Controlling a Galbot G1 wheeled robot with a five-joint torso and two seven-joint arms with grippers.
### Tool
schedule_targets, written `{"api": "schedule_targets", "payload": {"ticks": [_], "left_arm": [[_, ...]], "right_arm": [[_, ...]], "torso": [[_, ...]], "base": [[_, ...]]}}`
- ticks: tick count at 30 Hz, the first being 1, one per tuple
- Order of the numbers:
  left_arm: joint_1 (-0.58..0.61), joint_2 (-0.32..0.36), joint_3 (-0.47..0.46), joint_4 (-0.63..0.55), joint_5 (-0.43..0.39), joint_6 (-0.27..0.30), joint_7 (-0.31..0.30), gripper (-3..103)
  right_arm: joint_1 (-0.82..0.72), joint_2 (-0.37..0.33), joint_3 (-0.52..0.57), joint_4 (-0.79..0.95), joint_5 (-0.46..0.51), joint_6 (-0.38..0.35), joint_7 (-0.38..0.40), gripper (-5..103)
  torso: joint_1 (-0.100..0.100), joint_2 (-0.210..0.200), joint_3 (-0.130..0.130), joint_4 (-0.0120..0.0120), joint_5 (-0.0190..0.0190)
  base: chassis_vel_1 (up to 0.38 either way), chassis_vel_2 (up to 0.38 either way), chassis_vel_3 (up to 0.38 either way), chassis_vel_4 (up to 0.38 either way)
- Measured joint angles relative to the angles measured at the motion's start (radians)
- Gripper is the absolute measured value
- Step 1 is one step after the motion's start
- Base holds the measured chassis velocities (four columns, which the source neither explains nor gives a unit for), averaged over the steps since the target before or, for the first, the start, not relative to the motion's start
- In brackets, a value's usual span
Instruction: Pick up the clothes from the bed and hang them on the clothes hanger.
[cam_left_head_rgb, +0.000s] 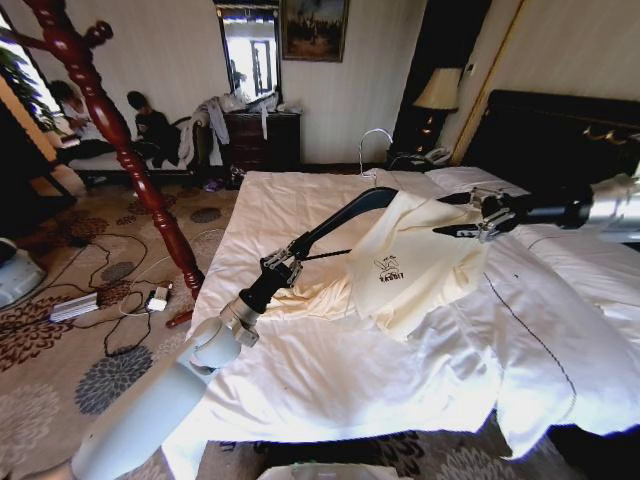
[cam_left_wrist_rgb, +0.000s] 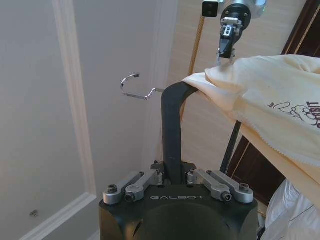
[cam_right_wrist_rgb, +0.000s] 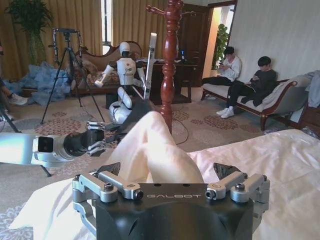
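Item: cream garment (cam_left_head_rgb: 415, 270), w/ small dark printed logo, partly lifted off bed (cam_left_head_rgb: 330, 370), lower part trailing on the white quilt. Left gripper (cam_left_head_rgb: 281, 266): fingers closed on one arm of the black clothes hanger (cam_left_head_rgb: 340, 216), which rises up and away from the fingertips; in left wrist view the dark strip (cam_left_wrist_rgb: 171, 135) stands straight out from between the fingers, silvery wire hook (cam_left_wrist_rgb: 135, 88) at its far end, turned away from the cloth. Held by one end, prob. so the free shoulder stays clear to take the garment. Cloth edge (cam_left_wrist_rgb: 220, 80) is draped over the hanger's top bend, well beyond the left fingertips. Right gripper (cam_left_head_rgb: 478, 216): fingers open around a fold of the garment at its upper edge; right wrist view shows the cloth (cam_right_wrist_rgb: 150, 150) humped up between the fingers. Seen from left wrist, that gripper (cam_left_wrist_rgb: 226, 49) is open just above the cloth, close by the hanger bend — judged readying a hold to keep the neckline taut and raised while it is worked over the shoulder. Status, est.: garment on one shoulder only; not yet hung. Risk: loose cloth may slip off the bend before the right gripper closes. Red wooden post (cam_left_head_rgb: 120, 140) stands beside the bed, well apart from both sets of fingers.
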Motion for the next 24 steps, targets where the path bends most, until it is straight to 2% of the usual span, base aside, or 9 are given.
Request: {"api": "schedule_targets", "payload": {"ticks": [9, 11, 12, 13, 15, 19, 22, 23, 24], "left_arm": [[-0.016, -0.009, 0.003, 0.000, 0.006, -0.006, 0.004, 15], [-0.019, -0.010, 0.006, 0.000, 0.007, -0.007, 0.005, 15], [-0.021, -0.010, 0.008, 0.000, 0.007, -0.007, 0.005, 15], [-0.024, -0.010, 0.012, 0.000, 0.006, -0.007, 0.005, 15], [-0.026, -0.011, 0.014, 0.000, 0.006, -0.006, 0.006, 15], [-0.040, -0.018, 0.021, 0.004, 0.006, -0.007, 0.012, 15], [-0.043, -0.021, 0.022, 0.007, 0.006, -0.007, 0.013, 15], [-0.044, -0.025, 0.024, 0.010, 0.007, -0.009, 0.014, 15], [-0.044, -0.025, 0.024, 0.010, 0.007, -0.009, 0.014, 15]], "right_arm": [[-0.009, -0.019, 0.000, 0.007, 0.003, -0.005, -0.025, 103], [-0.013, -0.019, -0.003, 0.002, -0.010, -0.006, -0.032, 95], [-0.014, -0.019, -0.004, 0.001, -0.012, -0.006, -0.033, 95], [-0.016, -0.017, -0.006, -0.002, -0.015, -0.006, -0.034, 84], [-0.017, -0.017, -0.006, -0.003, -0.016, -0.005, -0.034, 84], [-0.021, -0.020, -0.007, -0.004, -0.031, 0.006, -0.035, 61], [-0.022, -0.022, -0.008, -0.002, -0.035, 0.010, -0.037, 56], [-0.022, -0.022, -0.008, 0.000, -0.036, 0.011, -0.051, 47], [-0.022, -0.022, -0.008, 0.000, -0.036, 0.011, -0.051, 47]], "torso": [[0.000, 0.000, 0.000, 0.0000, -0.0001], [0.000, 0.000, 0.000, 0.0000, -0.0001], [0.000, 0.000, 0.000, 0.0000, -0.0001], [0.000, 0.000, 0.000, -0.0001, 0.0000], [0.000, 0.000, 0.000, -0.0001, 0.0000], [0.000, 0.000, 0.000, -0.0001, -0.0001], [0.000, 0.000, 0.000, -0.0001, 0.0000], [0.000, 0.000, 0.000, 0.0000, 0.0000], [0.000, 0.000, 0.000, 0.0000, 0.0000]], "base": [[0.000, 0.000, 0.000, 0.000], [0.000, 0.000, 0.000, 0.000], [0.000, 0.000, 0.000, 0.000], [0.000, 0.000, 0.000, 0.000], [0.000, 0.000, 0.000, 0.000], [0.000, 0.000, 0.000, 0.000], [0.000, 0.000, 0.000, 0.000], [0.000, 0.000, 0.000, 0.000], [0.000, 0.000, 0.000, 0.000]]}}
